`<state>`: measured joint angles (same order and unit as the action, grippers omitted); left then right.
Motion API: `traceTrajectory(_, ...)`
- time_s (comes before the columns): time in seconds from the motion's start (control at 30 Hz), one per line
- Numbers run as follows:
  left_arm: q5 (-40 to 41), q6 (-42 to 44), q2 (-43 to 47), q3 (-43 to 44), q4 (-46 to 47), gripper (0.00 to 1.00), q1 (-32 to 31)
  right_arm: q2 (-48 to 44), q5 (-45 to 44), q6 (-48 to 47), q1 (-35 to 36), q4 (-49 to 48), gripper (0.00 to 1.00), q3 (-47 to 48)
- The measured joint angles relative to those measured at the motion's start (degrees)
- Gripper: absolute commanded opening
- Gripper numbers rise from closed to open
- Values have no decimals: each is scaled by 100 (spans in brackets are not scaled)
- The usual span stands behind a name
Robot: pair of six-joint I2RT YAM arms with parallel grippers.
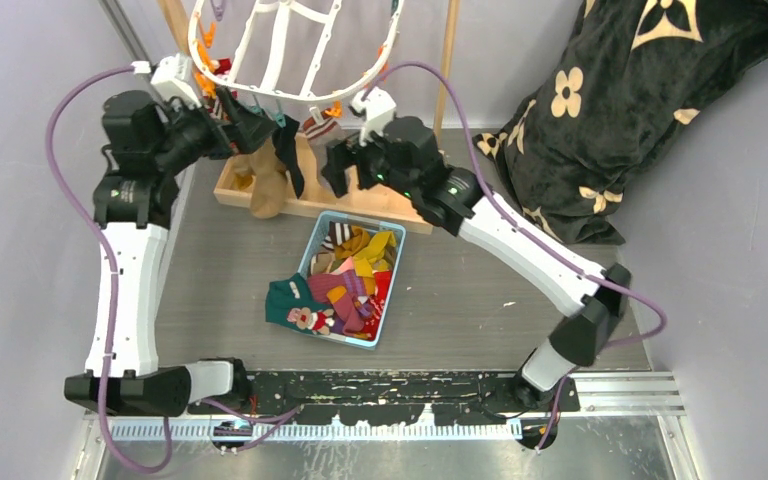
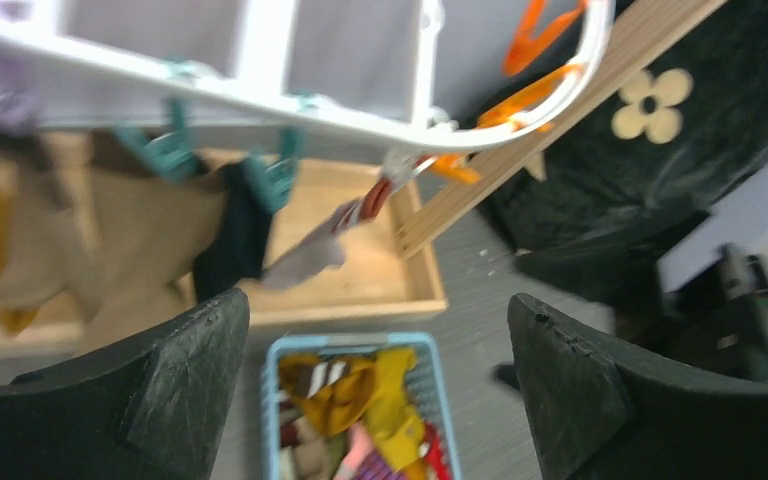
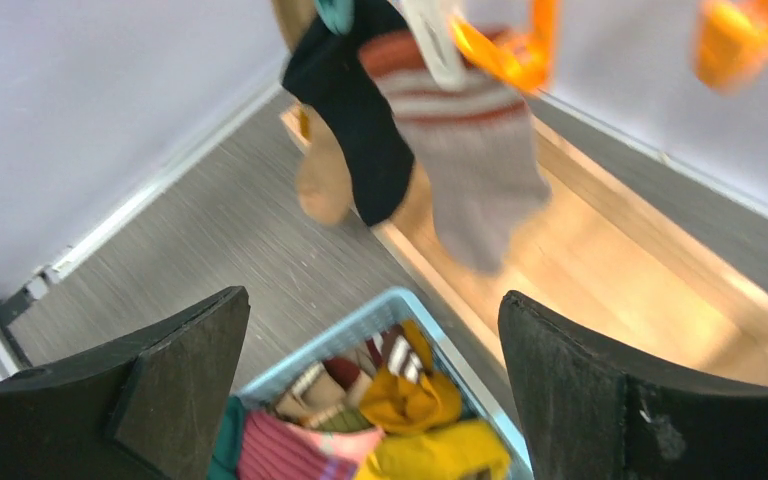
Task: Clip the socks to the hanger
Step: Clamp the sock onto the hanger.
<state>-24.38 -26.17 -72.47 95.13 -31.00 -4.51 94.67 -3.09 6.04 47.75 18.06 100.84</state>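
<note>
The white hanger hangs at the back with orange and teal clips on its rim. Several socks hang from it, among them a tan one, a black one and a grey, red-striped one on a white clip. More socks fill a light-blue basket; a teal one droops over its left edge. My left gripper is open beside the hung socks, under the rim, holding nothing. My right gripper is open and empty just right of the striped sock, above the basket.
A wooden stand's base frame lies under the hanger, and its pole rises at the back. A large black flower-patterned blanket is heaped at the back right. Grey walls close in on the left and right.
</note>
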Motion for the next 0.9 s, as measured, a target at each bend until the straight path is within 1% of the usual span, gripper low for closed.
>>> traceTrajectory(0.1,-588,461,129,-111,-404,99,737,-671,-337,181,-125,-35,100,-802)
traceTrajectory(0.13,-831,638,157,-214,-494,99,1047,-933,-431,278,-212,-96,100,-1088)
traceTrajectory(0.2,-1185,879,160,-455,-562,99,1467,-1451,-667,461,-431,-144,100,-1600)
traceTrajectory(0.27,-1469,1130,122,-857,-575,99,1801,-1998,-1023,627,-684,-186,100,-2140)
traceTrajectory(0.33,-1593,1351,85,-1296,-544,99,1991,-2448,-1388,778,-981,-234,100,-2601)
traceTrajectory(0.5,-1556,1838,76,-2868,-122,99,2192,-3303,-2337,1078,-1738,-229,100,-3591)
traceTrajectory(0.57,-1469,1950,76,-3340,50,98,2212,-3530,-2579,1174,-1991,-175,100,-3847)
traceTrajectory(0.73,-1318,2090,70,-3945,614,99,2286,-3893,-2988,1366,-2367,-195,100,-4291)
traceTrajectory(0.9,-1270,1993,46,-4546,1672,100,2293,-4015,-3560,1362,-2712,-629,100,-5064)
